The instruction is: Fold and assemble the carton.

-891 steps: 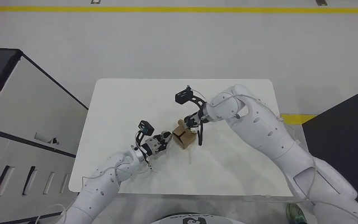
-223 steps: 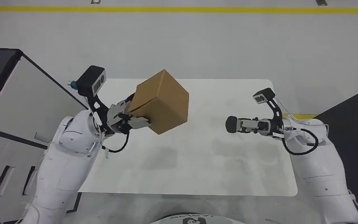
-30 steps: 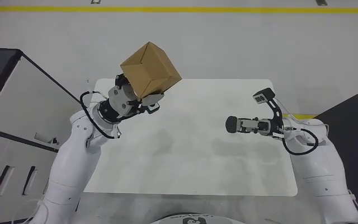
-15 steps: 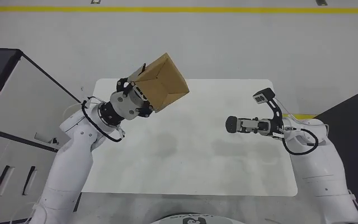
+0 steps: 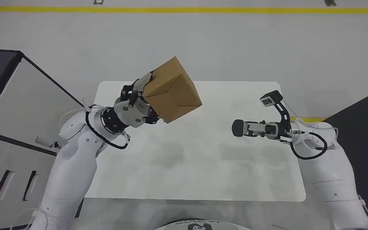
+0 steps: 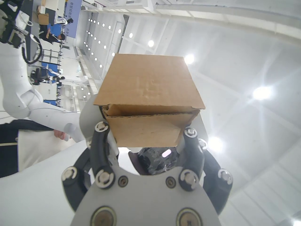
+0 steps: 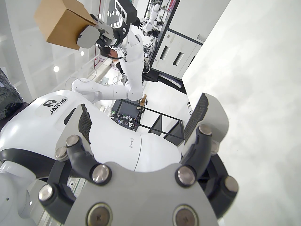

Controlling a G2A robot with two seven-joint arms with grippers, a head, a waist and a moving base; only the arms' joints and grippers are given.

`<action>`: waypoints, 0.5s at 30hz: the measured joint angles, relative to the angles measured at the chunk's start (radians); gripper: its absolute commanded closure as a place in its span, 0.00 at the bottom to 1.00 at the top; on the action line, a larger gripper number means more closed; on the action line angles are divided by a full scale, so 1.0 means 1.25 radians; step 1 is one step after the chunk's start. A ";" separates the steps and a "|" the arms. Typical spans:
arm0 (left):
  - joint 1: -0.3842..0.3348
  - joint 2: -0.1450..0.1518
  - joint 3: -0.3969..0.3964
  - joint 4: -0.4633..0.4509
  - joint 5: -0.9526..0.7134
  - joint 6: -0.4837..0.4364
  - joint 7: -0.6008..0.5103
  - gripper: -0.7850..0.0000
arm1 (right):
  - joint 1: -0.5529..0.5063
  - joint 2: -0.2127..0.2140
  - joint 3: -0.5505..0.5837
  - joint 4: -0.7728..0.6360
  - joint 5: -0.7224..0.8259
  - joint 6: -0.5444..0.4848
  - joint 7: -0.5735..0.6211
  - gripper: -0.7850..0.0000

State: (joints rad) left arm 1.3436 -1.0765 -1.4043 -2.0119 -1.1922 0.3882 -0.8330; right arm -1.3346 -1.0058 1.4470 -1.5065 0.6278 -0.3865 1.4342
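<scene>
Top view, brown cardboard carton (image 5: 171, 88) tilted aloft above the far left corner of the white desk (image 5: 230, 167), left gripper (image 5: 146, 98) clamped on its flap end, right gripper (image 5: 237, 127) spread apart, empty, near the right edge.

One finger tip of my left gripper (image 6: 144, 139) shows flat against the carton's side; where the other grips it I cannot tell.

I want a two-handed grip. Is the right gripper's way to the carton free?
Probably yes: the right gripper is open, nothing stands between; the left gripper holds the carton above the table.
</scene>
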 measured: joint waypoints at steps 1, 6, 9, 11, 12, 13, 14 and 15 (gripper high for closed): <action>-0.001 0.001 -0.003 0.000 0.022 -0.012 -0.011 1.00 | 0.000 0.000 0.000 0.000 0.000 0.000 0.000 0.00; -0.005 0.008 -0.017 -0.015 0.164 -0.075 -0.050 1.00 | 0.000 0.000 0.000 0.000 0.000 0.000 0.000 0.00; -0.003 0.011 -0.019 -0.034 0.255 -0.111 -0.062 1.00 | 0.000 0.000 0.000 0.000 0.000 0.000 0.000 0.00; -0.002 0.013 -0.019 -0.044 0.292 -0.135 -0.072 1.00 | 0.000 0.000 0.000 0.000 0.000 0.000 0.000 0.00; -0.002 0.014 -0.018 -0.048 0.316 -0.151 -0.076 1.00 | 0.000 0.000 0.000 0.000 0.000 0.000 0.000 0.00; 0.000 0.014 -0.017 -0.051 0.331 -0.161 -0.079 1.00 | 0.000 0.000 0.000 0.000 0.000 0.000 0.000 0.00; 0.001 0.014 -0.014 -0.053 0.339 -0.168 -0.084 1.00 | 0.000 0.000 0.000 0.000 0.000 0.000 0.000 0.00; 0.002 0.014 -0.012 -0.054 0.341 -0.169 -0.086 1.00 | 0.000 0.000 0.000 0.000 0.000 0.000 0.000 0.00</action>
State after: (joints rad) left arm 1.3464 -1.0586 -1.4190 -2.0796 -0.7662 0.1766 -0.9409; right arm -1.3346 -1.0058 1.4470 -1.5065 0.6278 -0.3865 1.4342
